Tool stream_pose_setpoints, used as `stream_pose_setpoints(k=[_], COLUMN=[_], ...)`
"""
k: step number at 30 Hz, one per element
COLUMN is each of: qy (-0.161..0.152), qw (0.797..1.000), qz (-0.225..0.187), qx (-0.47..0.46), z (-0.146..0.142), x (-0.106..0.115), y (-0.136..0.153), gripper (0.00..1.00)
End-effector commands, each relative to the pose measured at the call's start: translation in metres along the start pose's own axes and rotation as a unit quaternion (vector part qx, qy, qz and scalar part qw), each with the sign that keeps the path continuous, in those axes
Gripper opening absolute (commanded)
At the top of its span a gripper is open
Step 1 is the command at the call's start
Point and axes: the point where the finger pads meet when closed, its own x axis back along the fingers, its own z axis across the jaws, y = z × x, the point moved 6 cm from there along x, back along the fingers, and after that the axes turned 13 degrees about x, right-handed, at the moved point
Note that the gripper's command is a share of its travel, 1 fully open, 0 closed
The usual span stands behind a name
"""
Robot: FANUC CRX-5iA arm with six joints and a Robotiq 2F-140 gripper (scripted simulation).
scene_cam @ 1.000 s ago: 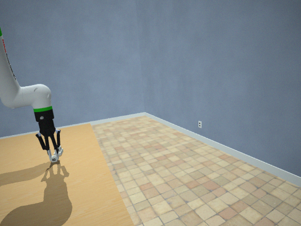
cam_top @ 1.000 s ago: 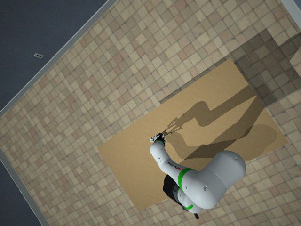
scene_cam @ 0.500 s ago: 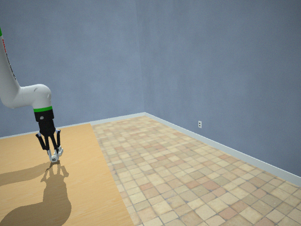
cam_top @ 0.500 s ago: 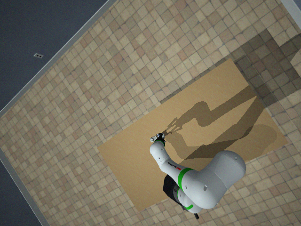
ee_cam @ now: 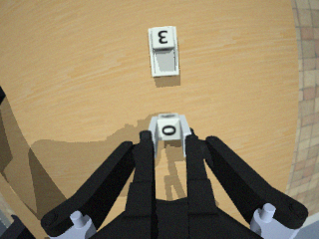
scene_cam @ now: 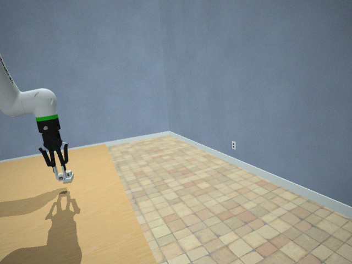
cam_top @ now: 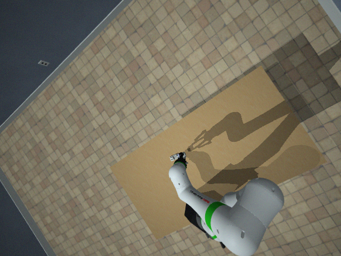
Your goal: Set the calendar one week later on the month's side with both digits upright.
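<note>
Black 2-finger hand (ee_cam: 169,141) grips small white digit cube (ee_cam: 169,129) above wooden table (ee_cam: 80,60). White tray (ee_cam: 163,60) holds 1 cube showing 3. Held cube not yet placed; release pending.

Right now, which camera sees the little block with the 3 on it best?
The wrist view. There the block with the 3 sits in the white tray on the wooden table, its digit readable, beyond the hand gripping the 0 cube. The top and exterior views show it only very small.

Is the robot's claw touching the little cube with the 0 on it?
Touching. In the wrist view the gripper has its jaws pressed on both sides of the cube, with no gap. The exterior view shows it held above the table.
</note>
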Motion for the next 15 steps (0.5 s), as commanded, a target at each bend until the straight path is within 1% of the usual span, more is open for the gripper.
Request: stream_pose_setpoints(k=[1,4,7,15], qy=[-0.008,-0.008,-0.008,-0.008], qw=[1.000,1.000,1.000,1.000], qz=[0.000,0.000,0.000,0.000], qx=[0.001,0.001,0.001,0.001], z=[0.002,0.002,0.003,0.003], x=[0.021,0.041,0.053,0.055], y=[0.001,0.001,0.001,0.001], gripper=[0.16,0.16,0.16,0.16])
